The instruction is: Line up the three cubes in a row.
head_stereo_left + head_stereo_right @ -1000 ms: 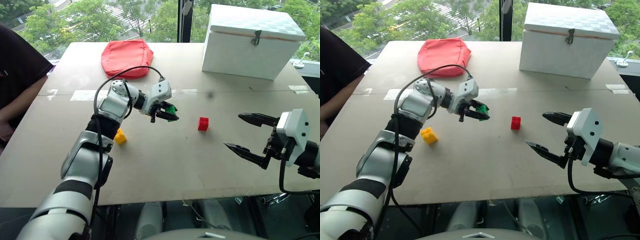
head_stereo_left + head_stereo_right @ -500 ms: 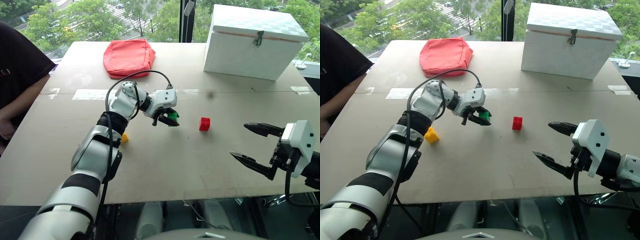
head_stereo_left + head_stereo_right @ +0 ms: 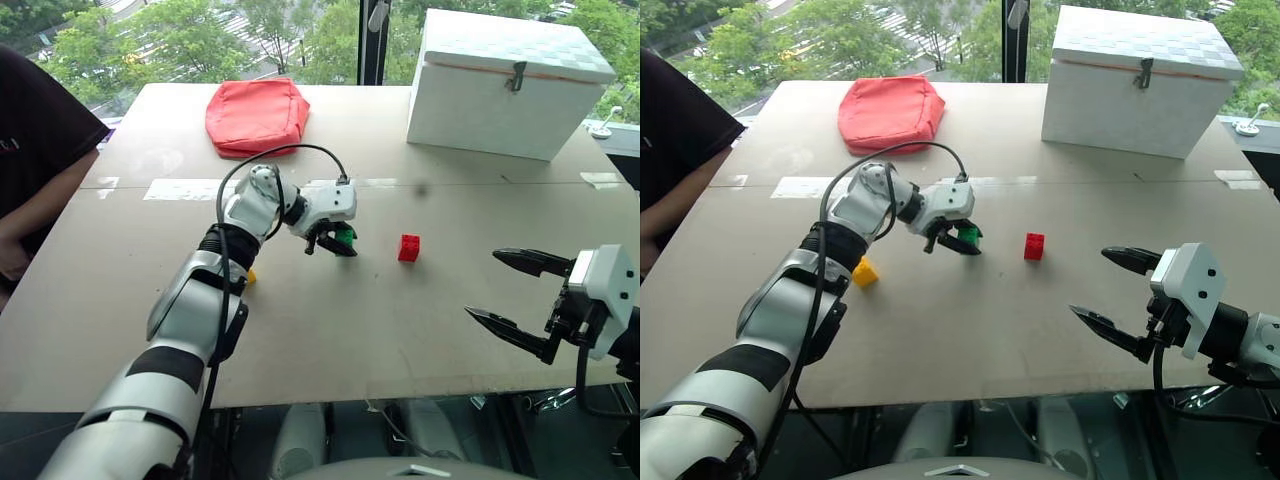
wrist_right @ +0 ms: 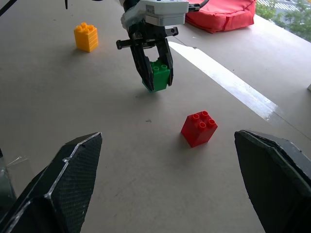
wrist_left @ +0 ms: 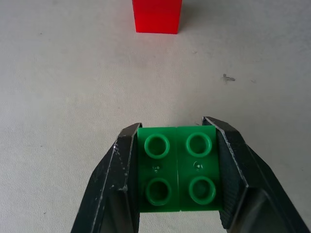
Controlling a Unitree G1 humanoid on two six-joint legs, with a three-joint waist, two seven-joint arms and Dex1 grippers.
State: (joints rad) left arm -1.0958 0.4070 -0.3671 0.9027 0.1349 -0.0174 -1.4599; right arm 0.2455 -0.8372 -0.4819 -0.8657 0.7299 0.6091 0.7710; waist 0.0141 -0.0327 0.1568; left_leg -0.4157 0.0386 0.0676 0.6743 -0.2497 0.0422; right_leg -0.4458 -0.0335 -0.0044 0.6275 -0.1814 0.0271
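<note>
Left tool (image 3: 962, 238) is clenched on the green cube (image 3: 968, 235), held low over the table (image 3: 970, 330), left of the red cube (image 3: 1034, 246). Right tool (image 3: 1118, 296) is kept spread wide, near right. The yellow cube (image 3: 865, 271) lies further left. The green cube should be lowered square, level with the red one. No writing can be read.

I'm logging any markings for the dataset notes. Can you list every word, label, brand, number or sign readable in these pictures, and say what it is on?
None can be read.
The person's dark sleeve bears a small red mark at its edge, too small to read.
The green cube, red cube, yellow cube, red pouch and white box show no lettering.
</note>
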